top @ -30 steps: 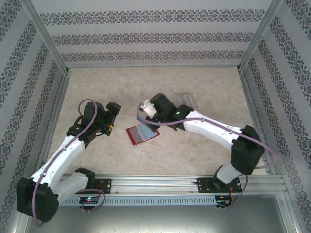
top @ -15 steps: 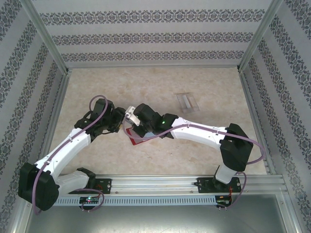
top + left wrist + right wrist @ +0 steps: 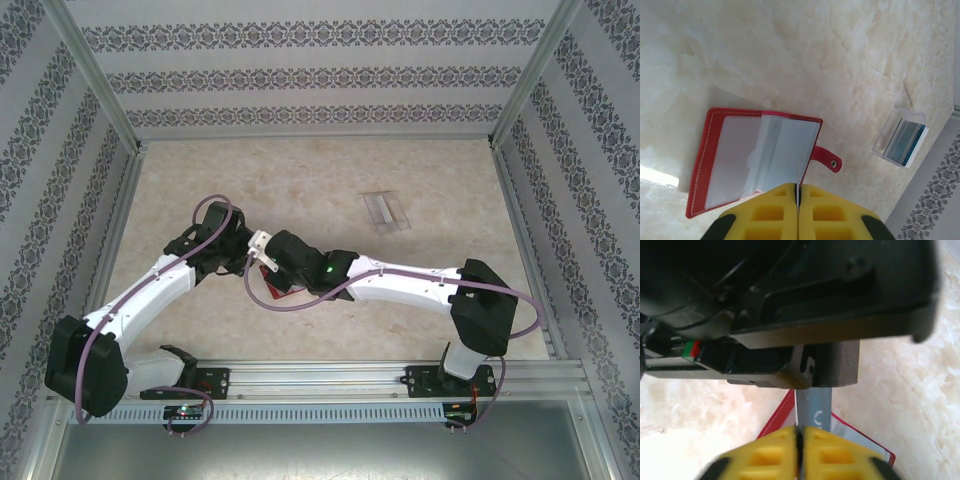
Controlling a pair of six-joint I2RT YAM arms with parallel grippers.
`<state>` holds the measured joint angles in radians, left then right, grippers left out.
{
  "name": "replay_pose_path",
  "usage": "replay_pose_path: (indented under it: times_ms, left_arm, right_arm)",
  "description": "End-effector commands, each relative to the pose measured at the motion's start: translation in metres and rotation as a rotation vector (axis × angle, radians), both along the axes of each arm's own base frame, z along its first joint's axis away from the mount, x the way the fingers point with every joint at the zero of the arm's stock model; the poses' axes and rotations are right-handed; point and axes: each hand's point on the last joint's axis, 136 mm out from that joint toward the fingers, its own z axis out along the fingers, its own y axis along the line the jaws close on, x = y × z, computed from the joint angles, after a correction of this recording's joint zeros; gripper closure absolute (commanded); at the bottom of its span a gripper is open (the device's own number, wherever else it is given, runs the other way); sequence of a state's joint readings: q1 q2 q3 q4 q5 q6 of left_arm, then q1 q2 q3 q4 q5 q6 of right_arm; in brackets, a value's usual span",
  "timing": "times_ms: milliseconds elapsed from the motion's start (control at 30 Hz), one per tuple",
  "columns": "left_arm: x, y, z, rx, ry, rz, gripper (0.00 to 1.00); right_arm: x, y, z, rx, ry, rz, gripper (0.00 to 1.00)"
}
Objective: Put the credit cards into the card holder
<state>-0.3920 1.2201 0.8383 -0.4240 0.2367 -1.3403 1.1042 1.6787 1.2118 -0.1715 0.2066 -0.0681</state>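
The card holder [image 3: 740,155] lies open on the table, a red wallet with bluish-grey pockets, and part of it shows under the arms [image 3: 278,292]. Both grippers meet just above it. My left gripper [image 3: 797,186] is shut on a credit card [image 3: 797,172], seen edge-on as a thin pale line over the wallet's right half. My right gripper [image 3: 800,430] has its yellow fingers together on the same grey card [image 3: 814,405], which rises to the left gripper's dark body. From above, the left gripper [image 3: 238,255] and right gripper [image 3: 262,258] almost touch.
A clear plastic box [image 3: 901,137] holding more cards stands on the marble table [image 3: 430,180], back right of the wallet [image 3: 385,210]. Patterned walls and metal frame posts close in the table on three sides.
The right arm swung left from near the clear box, carrying the card over the wallet. The left arm reached right to meet it, and its jaws closed on the card.
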Motion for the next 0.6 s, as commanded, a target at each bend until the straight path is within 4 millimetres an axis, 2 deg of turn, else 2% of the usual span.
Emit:
replay_pose_path:
  times_ms: [0,67,133,233,300,367,433,500,567]
  left_arm:
    - [-0.006,-0.003,0.001,0.011,0.018,-0.026,0.99]
    - [-0.004,-0.005,0.007,0.009,-0.015,-0.056,1.00]
    - [-0.002,-0.002,0.011,0.040,-0.052,-0.072,0.98]
    - [0.003,0.003,0.018,0.107,-0.133,-0.115,1.00]
    - [0.009,-0.003,0.027,0.140,-0.226,-0.213,1.00]
    - [0.011,-0.029,0.044,0.132,-0.387,-0.445,1.00]
    - [0.003,-0.065,0.069,0.025,-0.523,-0.676,0.98]
    - [-0.004,-0.084,0.085,-0.065,-0.587,-0.796,0.98]
    - [-0.008,-0.092,0.095,-0.086,-0.648,-0.850,0.98]
  right_arm:
    - [0.001,-0.004,0.016,0.045,-0.052,-0.025,0.75]
    - [-0.002,-0.013,0.017,0.054,-0.049,-0.032,0.68]
    - [-0.003,-0.026,0.022,0.078,-0.054,-0.059,0.52]
    - [-0.001,-0.045,0.028,0.130,-0.007,-0.093,0.49]
    - [0.006,-0.059,0.032,0.215,0.086,-0.149,0.50]
    - [0.010,-0.068,0.041,0.359,0.231,-0.179,0.51]
    - [0.014,-0.076,0.050,0.499,0.368,-0.181,0.51]
    - [0.020,-0.085,0.057,0.616,0.468,-0.172,0.51]
    - [0.021,-0.090,0.064,0.718,0.558,-0.125,0.53]
